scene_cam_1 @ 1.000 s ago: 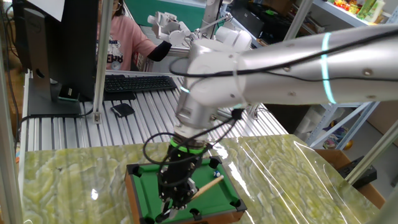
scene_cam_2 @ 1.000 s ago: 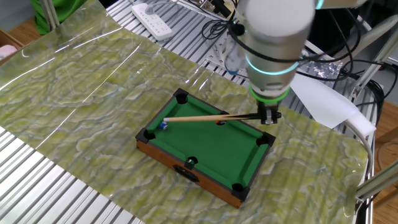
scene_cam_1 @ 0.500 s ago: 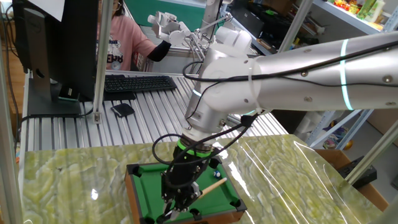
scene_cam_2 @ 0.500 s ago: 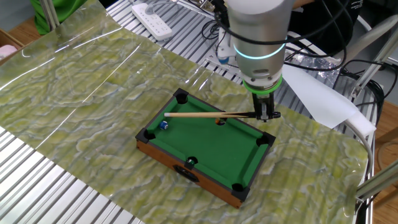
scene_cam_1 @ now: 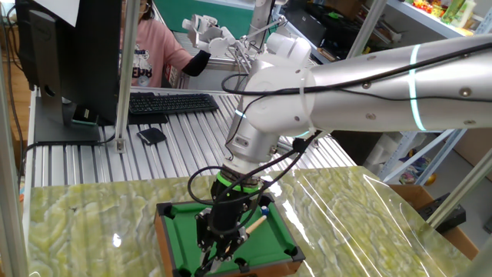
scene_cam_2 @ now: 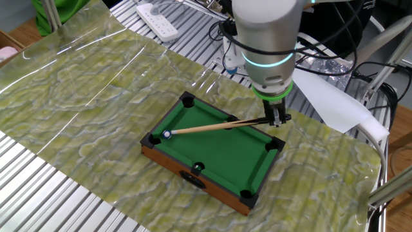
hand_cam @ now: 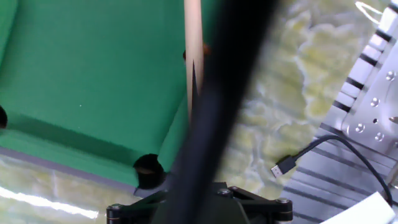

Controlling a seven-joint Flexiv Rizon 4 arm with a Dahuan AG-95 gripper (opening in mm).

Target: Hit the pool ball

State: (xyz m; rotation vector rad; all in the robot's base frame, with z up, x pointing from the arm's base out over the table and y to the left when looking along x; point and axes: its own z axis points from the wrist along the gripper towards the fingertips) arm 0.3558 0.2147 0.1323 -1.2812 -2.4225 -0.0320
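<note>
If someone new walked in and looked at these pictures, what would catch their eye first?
Probably the miniature green pool table on the marbled green mat, with the big silver arm looming over it. The hand grips the dark end of a thin wooden cue lying across the felt, its tip at the pale pool ball near a corner pocket.

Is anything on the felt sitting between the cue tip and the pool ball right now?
Nothing visible does. In the other fixed view, the cue stick, held by the gripper, has its tip right at the pool ball near the corner pocket; whether they touch is unclear.
</note>
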